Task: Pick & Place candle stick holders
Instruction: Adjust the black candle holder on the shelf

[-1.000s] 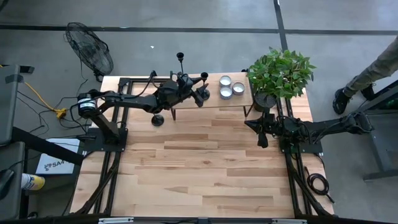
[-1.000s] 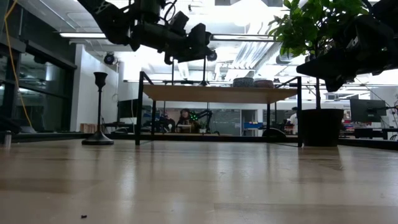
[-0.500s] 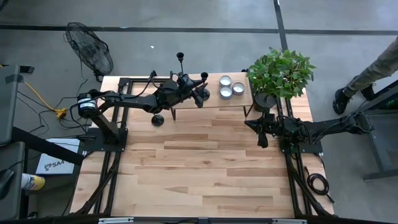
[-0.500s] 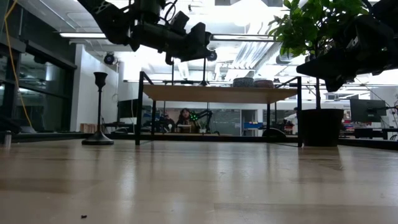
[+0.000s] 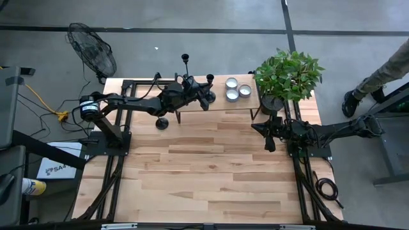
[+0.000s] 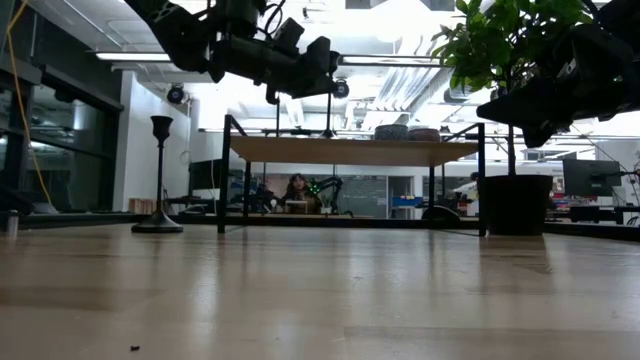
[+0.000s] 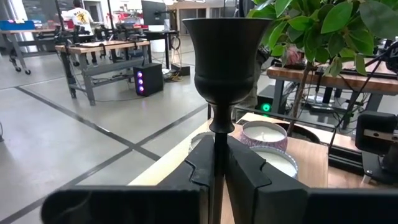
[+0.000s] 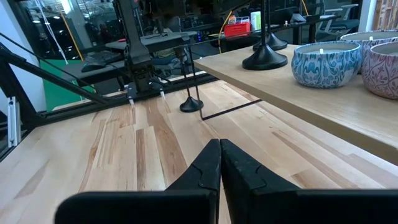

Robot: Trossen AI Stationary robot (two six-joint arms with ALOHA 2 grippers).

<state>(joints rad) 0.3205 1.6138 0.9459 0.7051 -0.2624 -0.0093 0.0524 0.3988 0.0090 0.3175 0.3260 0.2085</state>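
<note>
Candlestick holder (image 7: 219, 81) is clamped by its thin stem between the jaws of the left gripper (image 7: 221, 169), its cup standing upright above the fingers (image 7: 247, 177), and from above that gripper (image 5: 206, 97) sits over the left half of the raised shelf (image 5: 250, 102) at the far side of the surface (image 5: 204, 166); whether the base has met the shelf top I cannot tell. A second holder (image 5: 185, 59) stands on the shelf near its back left corner, so that one looks placed. The third holder (image 6: 160, 178) stands upright on the wooden surface just in front of the shelf's left leg, untouched, its round base (image 5: 162, 123) showing from above. By my reckoning one is done, one is partway, and one is left to fetch. Three tin candles (image 5: 232, 89) sit on the right half of the shelf, just beside the held holder, and a potted plant (image 5: 287, 73) stands at the shelf's right end. The right gripper (image 8: 219, 163) waits with its jaws together, hanging low over the surface near the plant. Against the frames from a second and half a second ago only the left gripper's jaws have changed, closing on the stem: both arms and all three holders sit in the same places
</note>
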